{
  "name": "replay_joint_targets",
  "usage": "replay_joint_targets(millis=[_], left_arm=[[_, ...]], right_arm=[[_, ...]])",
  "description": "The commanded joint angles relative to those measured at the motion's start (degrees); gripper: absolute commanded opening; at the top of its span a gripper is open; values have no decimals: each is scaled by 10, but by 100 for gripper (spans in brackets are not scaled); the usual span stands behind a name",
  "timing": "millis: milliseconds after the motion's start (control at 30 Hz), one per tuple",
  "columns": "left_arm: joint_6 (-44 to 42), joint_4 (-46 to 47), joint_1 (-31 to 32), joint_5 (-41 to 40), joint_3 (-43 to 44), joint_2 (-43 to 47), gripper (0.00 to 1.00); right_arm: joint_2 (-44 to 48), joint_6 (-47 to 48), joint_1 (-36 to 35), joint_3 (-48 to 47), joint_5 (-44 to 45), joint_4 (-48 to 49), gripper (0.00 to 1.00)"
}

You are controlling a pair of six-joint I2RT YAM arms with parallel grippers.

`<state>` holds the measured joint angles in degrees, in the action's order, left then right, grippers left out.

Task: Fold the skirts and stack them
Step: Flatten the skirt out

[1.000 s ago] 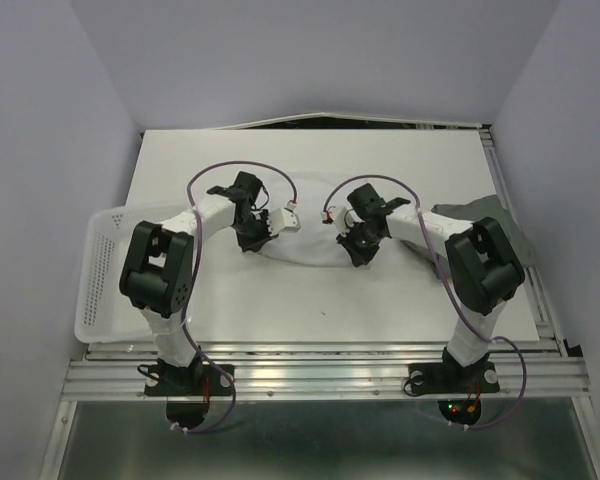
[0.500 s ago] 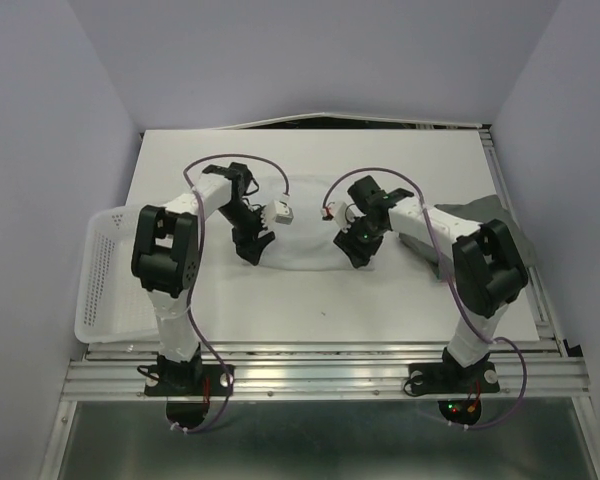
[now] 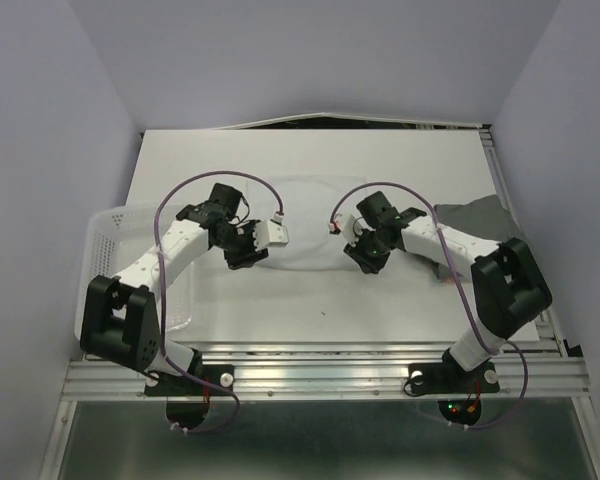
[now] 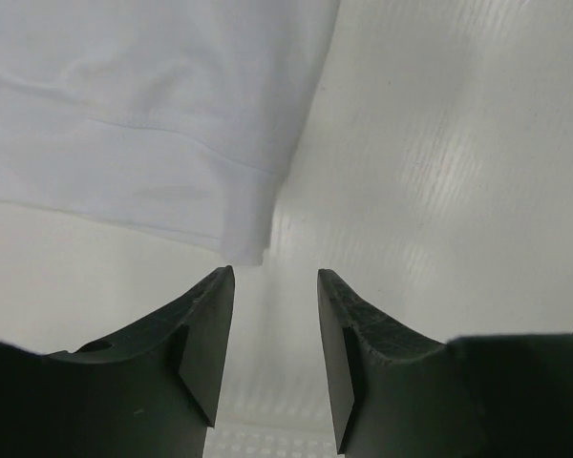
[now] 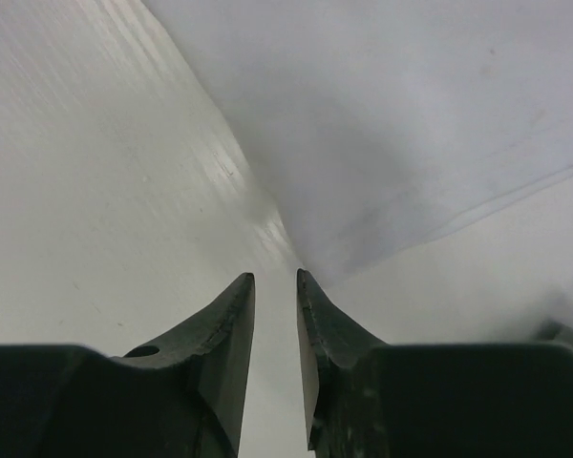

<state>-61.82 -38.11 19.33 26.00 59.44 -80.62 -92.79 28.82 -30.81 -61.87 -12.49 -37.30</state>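
The white skirt (image 3: 305,220) lies flat in the middle of the table, hard to tell from the pale surface. Its near left corner (image 4: 153,124) shows in the left wrist view, just beyond my left gripper (image 3: 243,259) (image 4: 275,277), which is open with only table between the fingers. My right gripper (image 3: 369,262) (image 5: 275,279) hangs at the skirt's near right edge (image 5: 392,124). Its jaws stand a narrow gap apart with nothing in them. A grey skirt (image 3: 477,216) lies crumpled at the table's right edge, behind the right arm.
A white slatted basket (image 3: 102,275) sits on the table's left edge, beside the left arm; its rim (image 4: 267,444) shows below the left fingers. Purple cables loop over both wrists. Walls close in the table's back and sides.
Both grippers let go of the white skirt's near edge and drew back slightly toward me. The left arm's elbow swung out over the basket; both pairs of jaws have since widened.
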Motion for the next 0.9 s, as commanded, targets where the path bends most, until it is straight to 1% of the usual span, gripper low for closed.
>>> replay_joint_targets(millis=[0,133,267,400,467,500,600,633,667,700,733,767,800,833,867], left_arm=[[-2,68,16,-16,-40,-22,53],[4,111,25,-16,-49,-53,55],[11,153,29,-45,-57,-87,56],[10,176,29,-78,-56,-126,57],[7,184,29,-91,-58,-144,58],[3,183,29,-95,-57,-152,58],[-8,169,29,-105,-56,-171,57],[-19,162,28,-105,-57,-173,54],[-23,149,29,-104,-57,-169,51],[-28,139,28,-97,-57,-163,47],[-33,123,28,-90,-48,-156,40],[-38,89,27,-71,-41,-139,38],[-41,69,26,-61,-33,-130,37],[-44,47,26,-51,-18,-121,35],[-55,2,27,-38,-11,-103,34]], right_arm=[[-26,10,-13,26,5,74,31],[-48,17,-13,35,17,103,32],[-66,22,-13,45,32,116,32],[-64,24,-13,54,35,119,29],[-62,25,-13,56,40,119,26],[-62,25,-13,56,41,119,20],[-58,25,-13,54,47,115,11],[-56,25,-13,53,51,112,4],[-54,25,-13,53,52,109,1],[-48,25,-13,49,53,102,1],[-42,23,-13,47,52,93,1],[-22,23,-13,45,47,74,1],[-22,23,-13,45,44,65,1],[2,24,-13,47,41,58,1],[15,24,-13,47,35,37,1]])
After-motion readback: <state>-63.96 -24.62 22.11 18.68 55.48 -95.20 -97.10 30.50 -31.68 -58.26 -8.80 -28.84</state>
